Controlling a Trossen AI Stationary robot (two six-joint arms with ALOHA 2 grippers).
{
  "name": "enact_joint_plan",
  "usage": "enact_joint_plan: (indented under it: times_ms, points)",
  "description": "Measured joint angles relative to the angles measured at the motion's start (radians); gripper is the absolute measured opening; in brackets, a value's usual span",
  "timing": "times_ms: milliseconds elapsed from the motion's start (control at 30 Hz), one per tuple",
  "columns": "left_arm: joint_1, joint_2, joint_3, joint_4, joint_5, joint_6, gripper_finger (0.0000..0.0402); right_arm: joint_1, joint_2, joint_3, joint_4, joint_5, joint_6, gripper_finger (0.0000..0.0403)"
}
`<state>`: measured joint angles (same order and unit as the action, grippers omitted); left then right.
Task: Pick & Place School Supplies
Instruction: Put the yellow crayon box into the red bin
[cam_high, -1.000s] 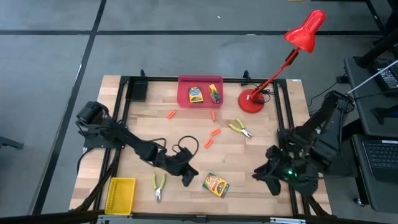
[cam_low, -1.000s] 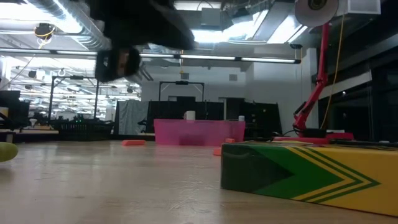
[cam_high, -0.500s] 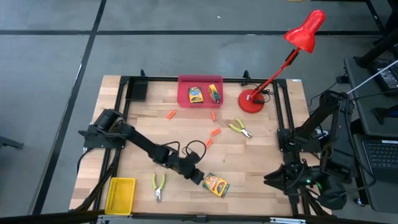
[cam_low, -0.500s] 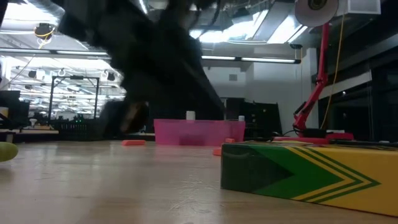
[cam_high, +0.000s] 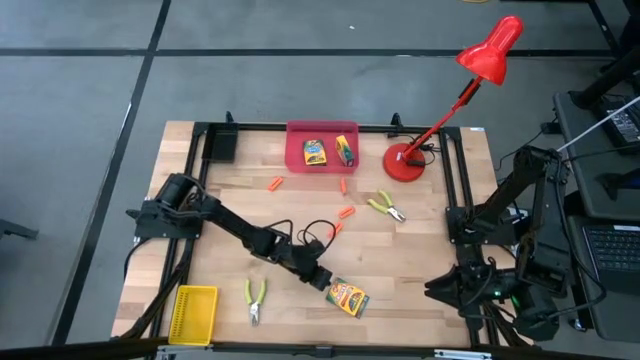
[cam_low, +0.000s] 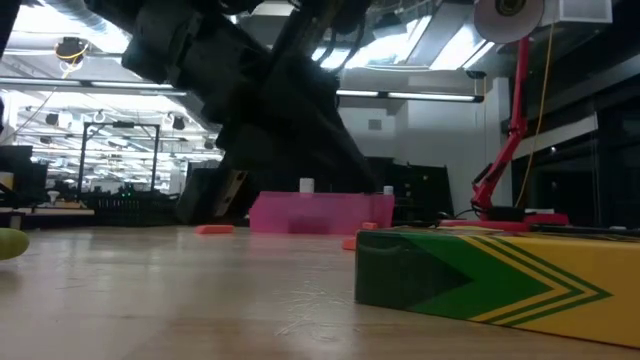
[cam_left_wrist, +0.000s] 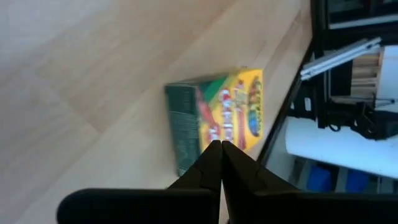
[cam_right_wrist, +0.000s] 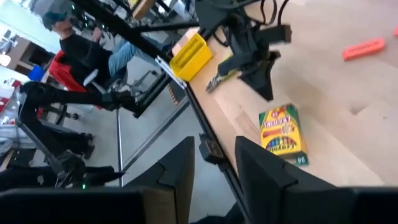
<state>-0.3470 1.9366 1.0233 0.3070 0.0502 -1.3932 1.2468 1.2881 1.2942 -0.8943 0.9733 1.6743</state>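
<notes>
1. The left hand hung low over the front middle of the bench, its two fingers pressed together with nothing between them, as the left wrist view showed.
2. Its fingertips pointed at a crayon box lying flat just beside them, near the front edge of the bench; whether they touched the box could not be told.
3. In the left wrist view that crayon box lay with its yellow-and-green printed face up and one dark end turned toward the fingers.
4. The low view showed the same crayon box close to the camera, flat on the wood, with the dark bulk of the left arm above and behind it.
5. The right hand waited over the right front part of the bench, its fingers inside the frame rail; the right wrist view showed its fingers standing apart and empty.
6. Two more crayon boxes sat side by side in a pink tray at the back middle of the bench.
7. Several orange sticks lay scattered on the wood between the tray and the left hand, two of them close together.
8. One pair of green-handled pliers lay near the front, to the left of the loose box, and another pair lay right of centre.
9. A yellow bin stood at the front left corner, and a red lamp stood at the back right beside the tray.
</notes>
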Motion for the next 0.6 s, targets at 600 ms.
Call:
enact_joint_plan:
  times_ms: [600]
  points:
    - [0.004,0.132,0.201,-0.174,0.051,0.097,0.0001,-0.04,0.0,0.0,0.012,0.007,-0.035,0.0121]
